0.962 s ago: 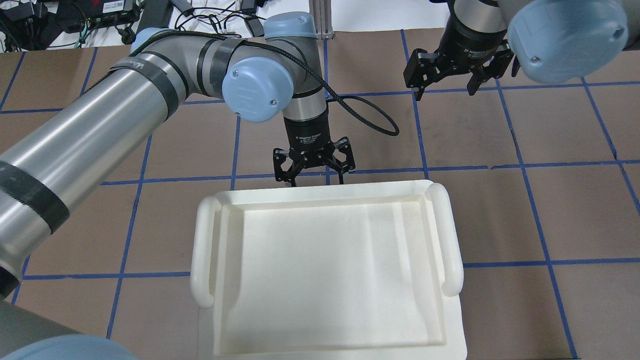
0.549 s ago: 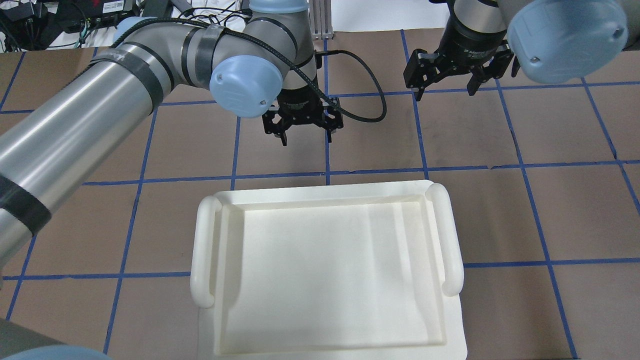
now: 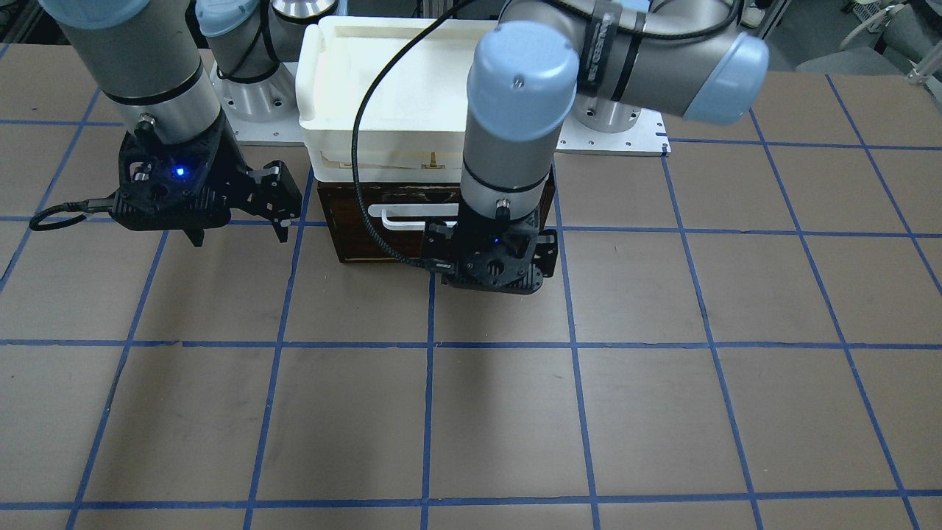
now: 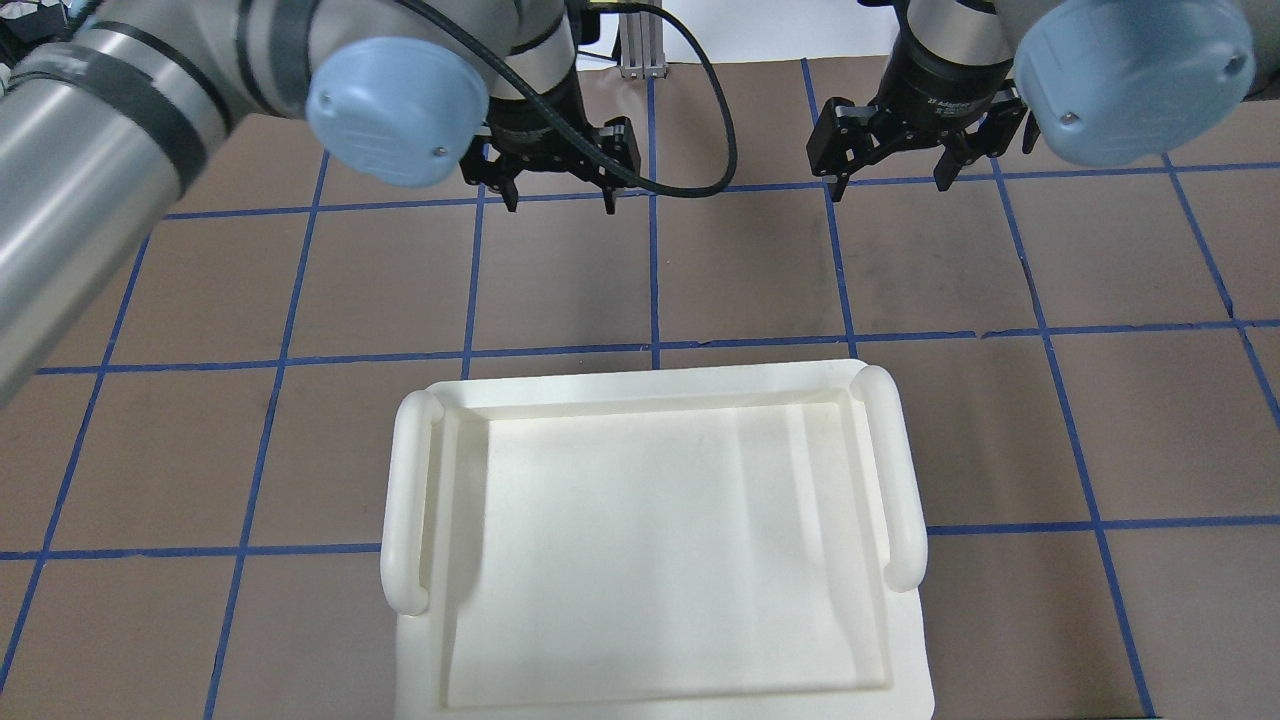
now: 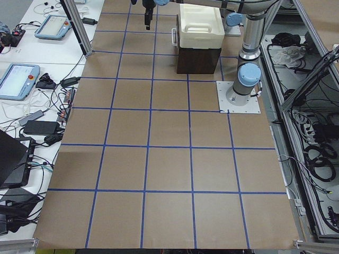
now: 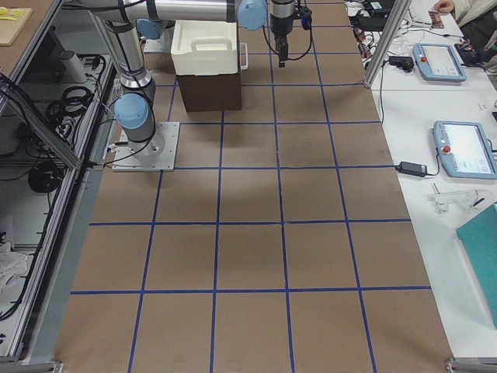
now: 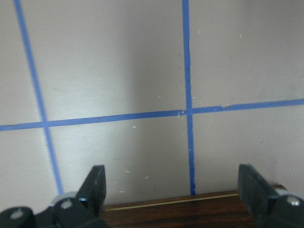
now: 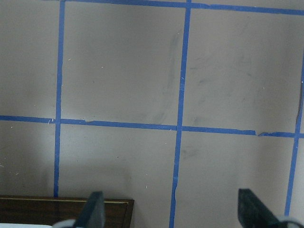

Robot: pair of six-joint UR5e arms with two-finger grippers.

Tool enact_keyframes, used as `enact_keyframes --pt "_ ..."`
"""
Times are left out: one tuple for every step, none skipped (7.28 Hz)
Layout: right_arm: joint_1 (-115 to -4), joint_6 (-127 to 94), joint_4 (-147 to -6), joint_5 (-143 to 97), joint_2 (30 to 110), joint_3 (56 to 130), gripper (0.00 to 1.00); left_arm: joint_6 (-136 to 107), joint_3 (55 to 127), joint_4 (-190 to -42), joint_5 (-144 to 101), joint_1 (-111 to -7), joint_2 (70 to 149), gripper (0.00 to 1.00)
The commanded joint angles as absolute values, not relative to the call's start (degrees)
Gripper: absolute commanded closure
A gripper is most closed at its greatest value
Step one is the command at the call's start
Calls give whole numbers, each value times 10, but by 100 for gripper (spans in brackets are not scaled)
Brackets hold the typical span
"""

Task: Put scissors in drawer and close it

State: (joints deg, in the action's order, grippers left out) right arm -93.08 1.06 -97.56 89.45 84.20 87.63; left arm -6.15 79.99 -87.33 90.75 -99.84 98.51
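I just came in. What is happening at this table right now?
Two robot arms work at a table. A dark drawer with a white handle sits under a cream tray and looks pushed in, or nearly so. The left gripper hangs open and empty over the table in front of the drawer. The right gripper, also open and empty, hovers off to the side. No scissors show in any view, so they may be inside the drawer.

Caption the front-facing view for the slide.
Left gripper hangs before the shut brown drawer under a cream tray; right gripper open alongside; no scissors in sight.
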Motion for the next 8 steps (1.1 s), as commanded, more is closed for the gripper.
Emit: enact_keyframes --pt "-931 10 -975 895 842 876 0 -1 850 -890 904 -905 911 0" --pt "-931 11 -976 895 842 876 0 -3 853 -890 900 -874 908 0" --pt "-931 11 -976 895 842 876 0 -4 857 -898 903 -876 901 0" --pt "-931 11 -977 895 842 876 0 -6 860 -904 901 -877 900 0" --pt "-931 10 -976 895 842 876 0 -4 872 -940 901 -878 882 0" --pt "-931 11 -976 896 842 876 0 -7 879 -944 901 -878 875 0" --pt "-931 10 -976 895 842 876 0 -10 883 -944 903 -880 876 0" --pt "-931 10 -976 895 842 876 0 -7 886 -946 904 -883 869 0"
